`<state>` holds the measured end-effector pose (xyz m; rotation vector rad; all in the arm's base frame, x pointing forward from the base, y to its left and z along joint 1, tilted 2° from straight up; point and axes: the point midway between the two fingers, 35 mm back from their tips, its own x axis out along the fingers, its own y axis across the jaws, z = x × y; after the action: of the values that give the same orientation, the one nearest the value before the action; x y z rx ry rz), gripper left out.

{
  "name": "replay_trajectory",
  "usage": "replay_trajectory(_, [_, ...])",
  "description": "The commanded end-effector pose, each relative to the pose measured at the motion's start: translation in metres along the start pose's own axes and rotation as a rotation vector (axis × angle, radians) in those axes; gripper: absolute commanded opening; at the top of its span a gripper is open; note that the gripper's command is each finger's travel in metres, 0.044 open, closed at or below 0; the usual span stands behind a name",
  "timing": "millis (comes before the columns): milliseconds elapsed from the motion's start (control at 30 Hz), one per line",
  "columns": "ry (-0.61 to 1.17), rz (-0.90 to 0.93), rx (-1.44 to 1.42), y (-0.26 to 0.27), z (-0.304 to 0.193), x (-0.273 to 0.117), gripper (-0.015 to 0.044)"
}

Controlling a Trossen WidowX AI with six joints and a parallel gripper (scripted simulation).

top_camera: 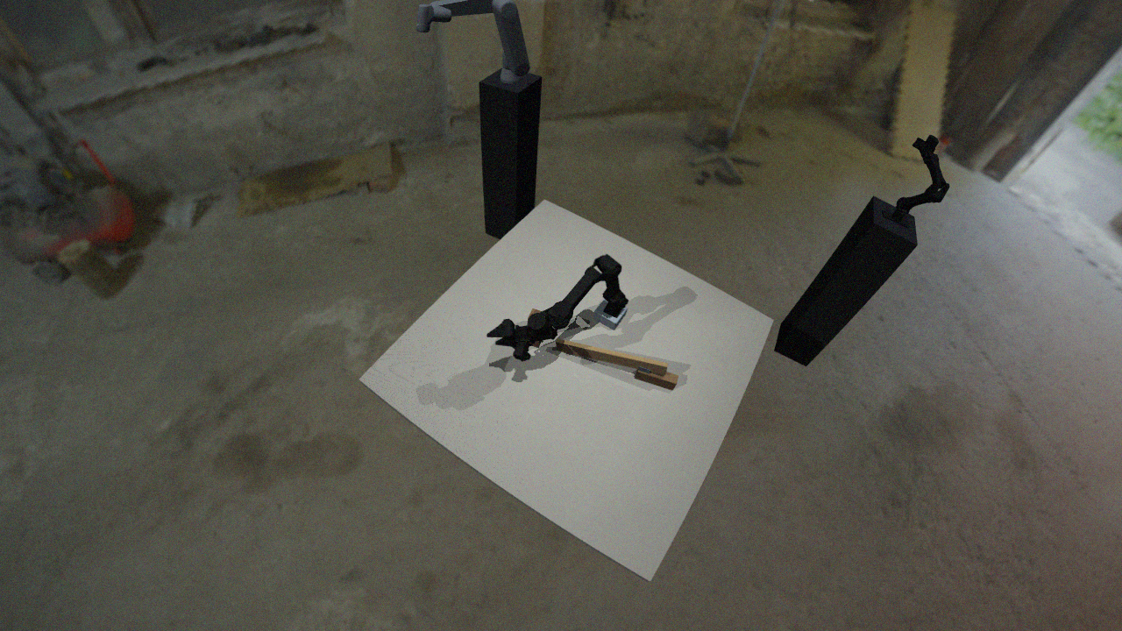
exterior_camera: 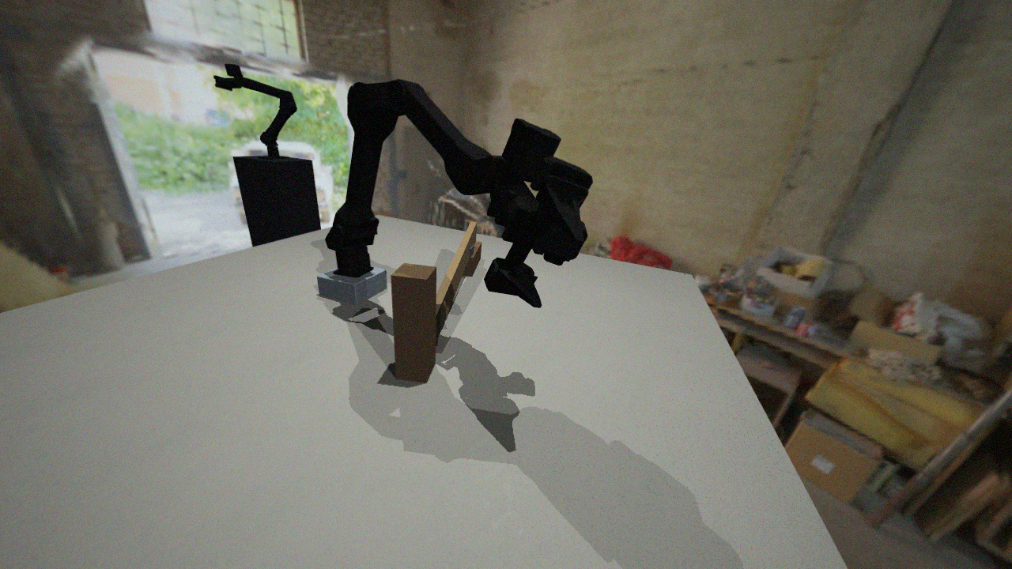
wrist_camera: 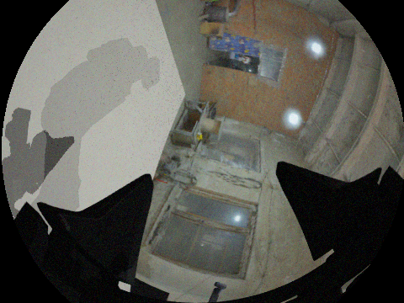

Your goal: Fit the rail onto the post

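Room: worn, stained plaster walls and a grey concrete floor, with a bright doorway at the far left of the exterior view.
Tabletop: matte off-white sheet, crossed by the arm's overlapping shadows.
Pedestals: tall black box columns, each with another arm on top, beyond the tabletop.
Arm: black jointed arm on a pale blue-grey square base, bent over toward the near right in the exterior view.
Fingers: black, tapered fingers, released and spread wide, holding nothing, above the tabletop and apart from the rail.
Rail: long, light-brown wooden bar, its far end at the low brown wooden footboard block, its near end just beside the post.
Post: short, upright, dark-brown wooden block, left of the fingers in the exterior view.
Pegs: hidden; their fit cannot be told.
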<state>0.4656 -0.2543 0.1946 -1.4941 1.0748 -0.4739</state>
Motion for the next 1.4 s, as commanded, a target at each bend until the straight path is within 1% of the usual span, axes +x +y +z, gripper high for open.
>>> replay_trajectory(0, [-0.236,0.232,-0.258,0.058,0.029,-0.047,0.0440])
replay_trajectory(200, [-0.392,0.400,-0.419,0.098,0.031,-0.088,0.0440])
replay_trajectory(400, [-0.550,0.577,-0.561,0.138,0.025,-0.137,0.0440])
replay_trajectory(667, [-0.765,0.841,-0.725,0.186,0.002,-0.215,0.0440])
replay_trajectory(833, [-0.884,1.007,-0.800,0.206,-0.019,-0.265,0.0440])
replay_trajectory(1367, [-0.889,1.016,-0.802,0.212,-0.015,-0.267,0.0440])
